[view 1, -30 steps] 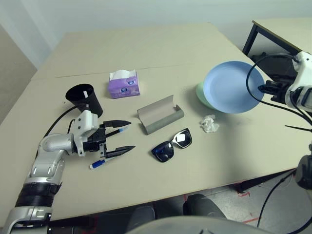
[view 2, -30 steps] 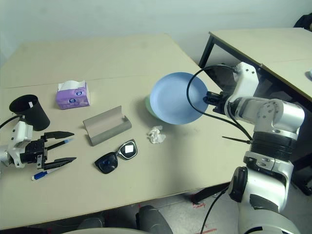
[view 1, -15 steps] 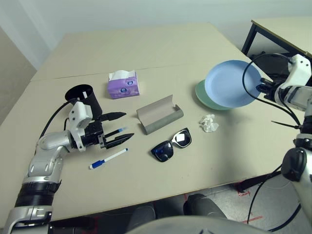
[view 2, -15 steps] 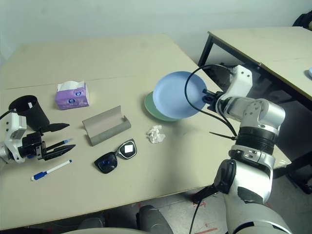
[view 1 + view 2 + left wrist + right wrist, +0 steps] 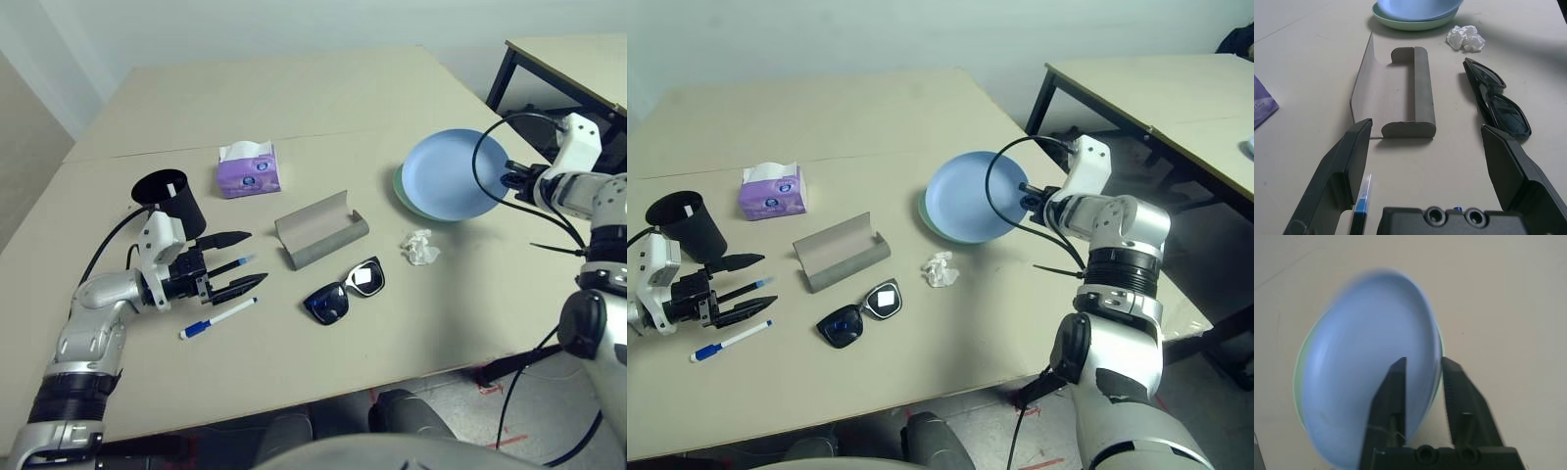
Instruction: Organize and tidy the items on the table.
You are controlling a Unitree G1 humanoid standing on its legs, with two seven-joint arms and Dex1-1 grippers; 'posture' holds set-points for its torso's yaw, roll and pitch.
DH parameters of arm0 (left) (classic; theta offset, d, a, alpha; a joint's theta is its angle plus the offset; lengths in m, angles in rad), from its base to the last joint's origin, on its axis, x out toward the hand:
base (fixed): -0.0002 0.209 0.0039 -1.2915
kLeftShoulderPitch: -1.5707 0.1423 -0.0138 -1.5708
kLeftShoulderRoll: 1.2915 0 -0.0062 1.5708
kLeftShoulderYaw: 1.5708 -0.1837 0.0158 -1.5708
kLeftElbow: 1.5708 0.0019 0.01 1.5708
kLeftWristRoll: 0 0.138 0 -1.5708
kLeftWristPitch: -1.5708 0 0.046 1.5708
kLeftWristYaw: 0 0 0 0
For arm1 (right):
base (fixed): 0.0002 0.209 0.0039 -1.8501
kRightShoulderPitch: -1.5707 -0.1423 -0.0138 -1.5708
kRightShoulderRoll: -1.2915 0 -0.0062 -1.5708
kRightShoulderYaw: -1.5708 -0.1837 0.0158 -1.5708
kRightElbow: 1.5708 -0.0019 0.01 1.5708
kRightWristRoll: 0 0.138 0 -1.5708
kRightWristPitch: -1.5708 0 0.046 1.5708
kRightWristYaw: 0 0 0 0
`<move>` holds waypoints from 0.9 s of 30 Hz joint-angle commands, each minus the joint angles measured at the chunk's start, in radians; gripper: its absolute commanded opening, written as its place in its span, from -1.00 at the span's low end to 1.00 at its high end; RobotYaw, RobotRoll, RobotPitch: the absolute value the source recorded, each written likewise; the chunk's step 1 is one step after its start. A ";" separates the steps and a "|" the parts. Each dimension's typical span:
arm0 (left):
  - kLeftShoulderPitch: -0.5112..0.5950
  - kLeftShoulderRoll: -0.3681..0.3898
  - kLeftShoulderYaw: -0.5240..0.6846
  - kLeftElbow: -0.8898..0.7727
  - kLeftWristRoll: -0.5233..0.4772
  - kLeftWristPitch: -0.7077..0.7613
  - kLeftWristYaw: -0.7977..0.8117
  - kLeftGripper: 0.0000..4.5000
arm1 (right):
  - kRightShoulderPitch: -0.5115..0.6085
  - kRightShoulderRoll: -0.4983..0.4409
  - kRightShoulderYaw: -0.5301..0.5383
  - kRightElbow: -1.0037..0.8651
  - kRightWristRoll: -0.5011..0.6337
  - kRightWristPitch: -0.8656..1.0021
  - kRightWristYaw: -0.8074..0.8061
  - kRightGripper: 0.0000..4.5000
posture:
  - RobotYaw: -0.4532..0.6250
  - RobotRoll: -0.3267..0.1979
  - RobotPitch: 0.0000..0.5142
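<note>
My left gripper [image 5: 245,258] is open low over the table [image 5: 323,392], its fingers either side of the black blue-capped pen [image 5: 233,265]. The white pen [image 5: 217,319] lies just in front of it and the black cup [image 5: 172,200] stands behind it. Ahead of this gripper are the open grey glasses case [image 5: 1400,93], the black sunglasses [image 5: 1498,100] and the tissue wad [image 5: 1465,38]. At the right, the blue plate [image 5: 453,178] is tilted over the green plate [image 5: 402,189]. My right gripper [image 5: 510,179] is nearly closed, its fingers [image 5: 1393,396] straddling the blue plate's rim.
A purple tissue box [image 5: 249,168] stands behind the case, near the table's seam. A second table with black legs [image 5: 509,69] is at the far right. Black cables loop around my right wrist above the plates.
My right gripper lowered the tilted blue plate towards the green plate. My left gripper pulled back from over the white pen and still straddles the black pen.
</note>
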 commanded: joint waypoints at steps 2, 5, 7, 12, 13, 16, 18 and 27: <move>0.005 -0.001 0.008 -0.009 0.006 -0.008 -0.001 1.00 | -0.013 0.011 0.011 0.005 -0.002 0.000 0.004 0.31 | -0.33 0.25 -0.98; 0.002 -0.001 0.007 -0.003 0.006 -0.010 -0.004 1.00 | 0.006 0.002 0.018 -0.047 0.011 0.038 0.029 0.83 | -0.33 0.25 -0.98; -0.001 -0.001 0.006 0.002 0.007 -0.012 -0.007 1.00 | 0.036 -0.015 0.036 -0.107 0.021 0.069 0.068 0.98 | -0.34 0.25 -0.98; -0.007 -0.001 0.004 0.013 0.003 -0.014 -0.020 1.00 | 0.220 -0.108 0.114 -0.366 0.043 0.102 0.209 0.98 | -0.36 0.25 -0.98; -0.009 0.000 0.002 0.016 0.000 -0.014 -0.029 1.00 | 0.270 -0.130 0.124 -0.425 0.051 0.096 0.243 0.98 | -0.36 0.25 -0.98; -0.016 -0.001 -0.006 0.025 0.000 -0.030 -0.063 1.00 | 0.386 -0.183 0.141 -0.553 0.066 0.080 0.316 0.98 | -0.37 0.25 -0.98; -0.022 -0.001 -0.012 0.030 -0.006 -0.038 -0.099 1.00 | 0.453 -0.215 0.152 -0.611 0.064 0.053 0.359 0.98 | -0.39 0.25 -0.97; -0.036 0.013 -0.031 0.042 0.002 -0.068 -0.218 1.00 | 0.672 -0.320 0.260 -0.748 0.010 -0.145 0.532 0.98 | -0.42 0.25 -0.97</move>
